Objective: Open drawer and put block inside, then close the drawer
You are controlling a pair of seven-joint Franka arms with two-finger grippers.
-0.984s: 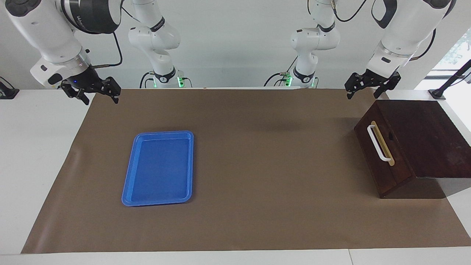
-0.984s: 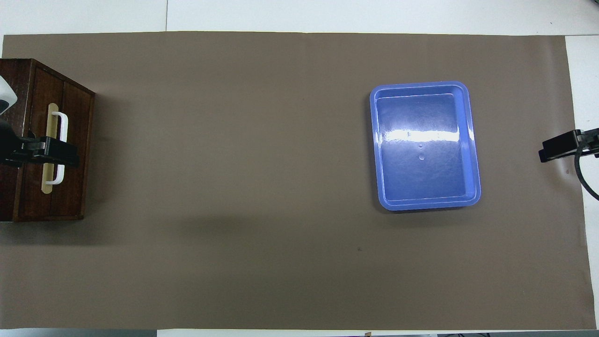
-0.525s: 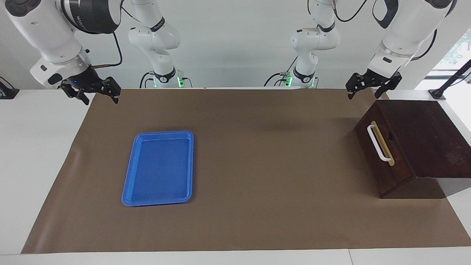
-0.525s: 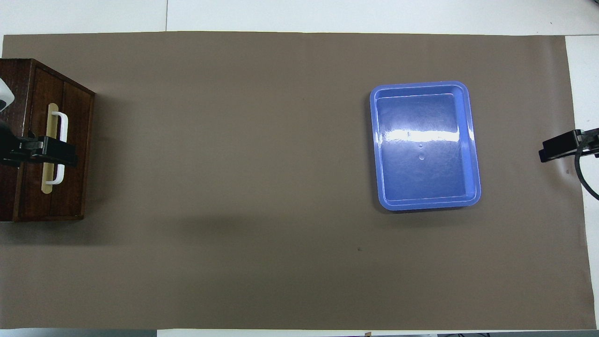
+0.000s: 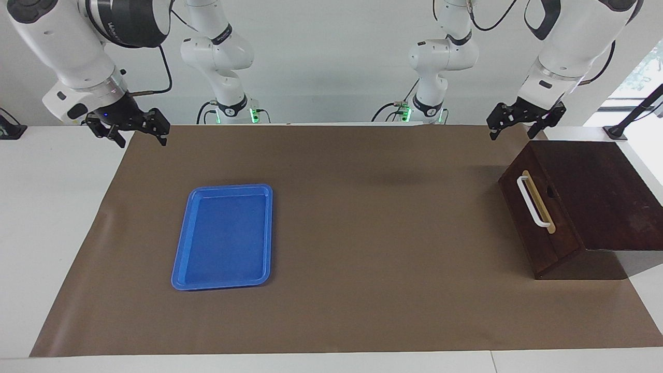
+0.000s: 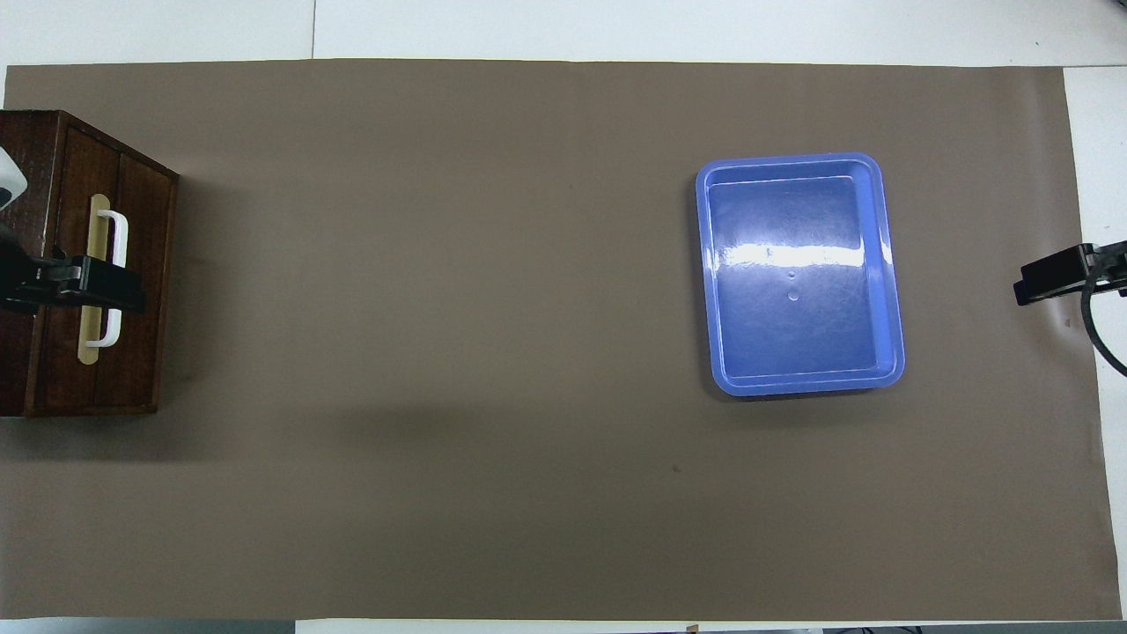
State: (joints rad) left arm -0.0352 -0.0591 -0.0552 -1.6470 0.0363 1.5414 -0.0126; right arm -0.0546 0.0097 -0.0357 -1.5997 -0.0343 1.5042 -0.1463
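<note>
L claw [image 5: 510,126] over cabinet [image 5: 595,191], drawer [image 5: 538,217] closed

No word, number or sign can be read with certainty. Pale lettering is printed on the dark band of the right arm [image 5: 124,23] (the strokes are too small to be made out), and nothing else bears text.

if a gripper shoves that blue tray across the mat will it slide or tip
The blue tray lies flat and low on the brown mat, so it would probably slide rather than tip. Its glossy surface, bright with glare in the overhead view, suggests hard, stiff plastic that may slip under the push. It holds nothing, so it is likely light and could spin if pushed off-centre.
</note>
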